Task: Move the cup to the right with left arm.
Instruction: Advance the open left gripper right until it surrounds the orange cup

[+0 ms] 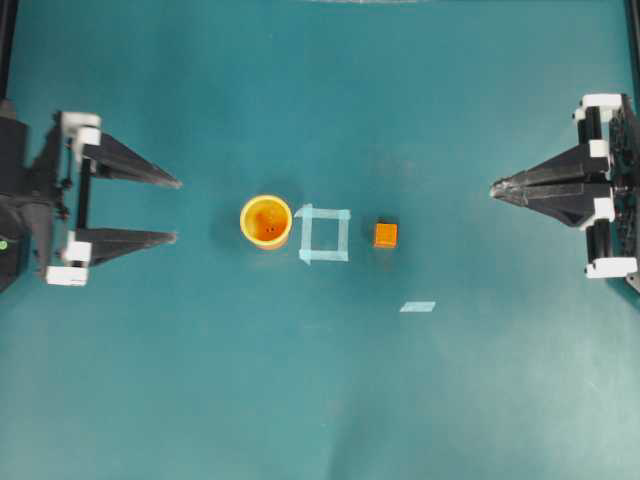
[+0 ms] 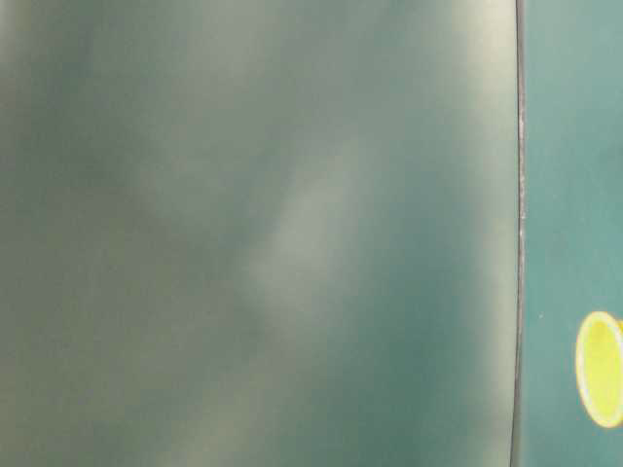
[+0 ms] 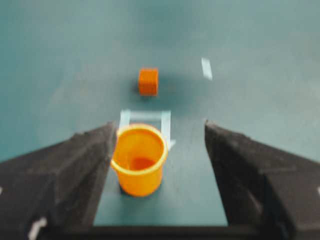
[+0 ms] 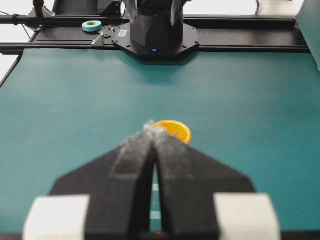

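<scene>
The yellow-orange cup (image 1: 266, 221) stands upright on the teal table, just left of a pale tape square (image 1: 324, 234). My left gripper (image 1: 177, 210) is open at the left of the overhead view. Its fingertips point at the cup and stop short of it, with a gap between. From the left wrist, the cup (image 3: 139, 159) shows ahead between the spread fingers, nearer the left one, with nothing held in the left gripper (image 3: 160, 125). My right gripper (image 1: 493, 188) rests shut and empty at the far right. Over its tips (image 4: 150, 125), the cup's rim (image 4: 175, 129) peeks out.
A small orange cube (image 1: 385, 235) sits right of the tape square, and a loose tape strip (image 1: 418, 306) lies further right and nearer. The table-level view is mostly blur, with only the cup's yellow rim (image 2: 601, 368) at its right edge. The left arm's base (image 4: 155, 30) is at the left side.
</scene>
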Robot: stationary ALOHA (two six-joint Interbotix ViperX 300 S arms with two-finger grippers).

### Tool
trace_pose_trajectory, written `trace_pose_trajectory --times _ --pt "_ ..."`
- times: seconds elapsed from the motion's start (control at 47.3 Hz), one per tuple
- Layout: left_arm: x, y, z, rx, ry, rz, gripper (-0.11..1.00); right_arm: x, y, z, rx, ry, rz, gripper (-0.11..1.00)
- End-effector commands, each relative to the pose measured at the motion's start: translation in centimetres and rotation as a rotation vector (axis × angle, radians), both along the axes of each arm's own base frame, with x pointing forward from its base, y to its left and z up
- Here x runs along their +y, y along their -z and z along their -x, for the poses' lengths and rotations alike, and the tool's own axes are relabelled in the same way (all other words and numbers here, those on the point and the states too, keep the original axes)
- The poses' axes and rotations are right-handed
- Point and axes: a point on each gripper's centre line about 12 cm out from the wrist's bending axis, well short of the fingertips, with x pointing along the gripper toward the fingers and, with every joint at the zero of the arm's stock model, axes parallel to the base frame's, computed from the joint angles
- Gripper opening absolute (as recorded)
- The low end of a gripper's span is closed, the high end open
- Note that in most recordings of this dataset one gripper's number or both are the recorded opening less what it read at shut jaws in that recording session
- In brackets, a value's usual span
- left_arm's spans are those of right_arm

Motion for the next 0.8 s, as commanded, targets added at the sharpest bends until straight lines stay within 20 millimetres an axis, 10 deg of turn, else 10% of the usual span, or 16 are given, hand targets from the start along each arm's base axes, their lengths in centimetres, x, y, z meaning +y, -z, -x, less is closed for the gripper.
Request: trace_pose_trajectory --times 0.0,0.782 --pt "-0.1 0.4 -0.7 0.000 0.004 -0.001 0.69 0.0 -1.3 -0.3 -0.040 0.002 -0.001 -0.01" --pt "1.2 9.1 -6.0 0.236 -0.039 0.006 0.74 -0.1 -1.9 -0.4 -0.051 0.003 0.003 -0.01"
